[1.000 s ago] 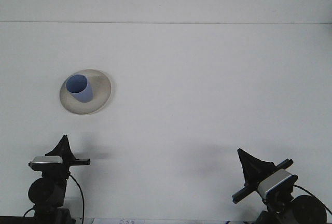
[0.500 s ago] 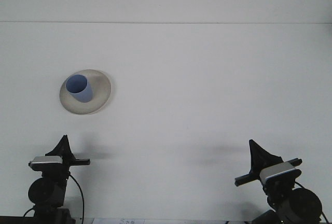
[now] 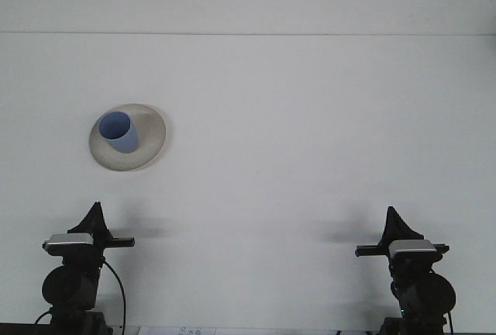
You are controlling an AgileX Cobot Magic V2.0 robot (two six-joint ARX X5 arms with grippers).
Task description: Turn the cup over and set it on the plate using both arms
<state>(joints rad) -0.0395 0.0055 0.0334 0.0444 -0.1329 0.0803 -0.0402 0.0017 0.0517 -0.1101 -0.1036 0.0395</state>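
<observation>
Near the bottom edge, right gripper [image 3: 394,219]: we see it parked low at the front of the counter [image 3: 310,118], pointing straight ahead, holding nothing; its fingers read as one dark wedge, so we cannot tell whether they are parted or closed.
Left gripper [image 3: 94,215]: we find it parked the same way on the other side, empty and well short of the plate; here too we cannot tell the finger state.
Cup [image 3: 118,132]: we see the blue cup standing mouth-up on the plate, set toward the plate's left side, its base hidden behind its own wall.
Plate [image 3: 151,137]: it lies flat on the counter's left half, well apart from both arms.
Task standing: we judge the flip and the placement done, since the cup's mouth faces up and it rests on the plate.
Risk, cup: we think the off-centre seat is the weak point; a knock to the plate or counter could tip the cup over the near rim.
Risk, left arm: it sits nearest the plate, so we would expect any forward sweep from it to clip the rim and slide plate and cup together.
Change, right arm: a second ago it leaned tilted and turned inward; now it stands squared and level, shifted a little to the right.
Change, rest: left arm, cup and plate look unmoved.
</observation>
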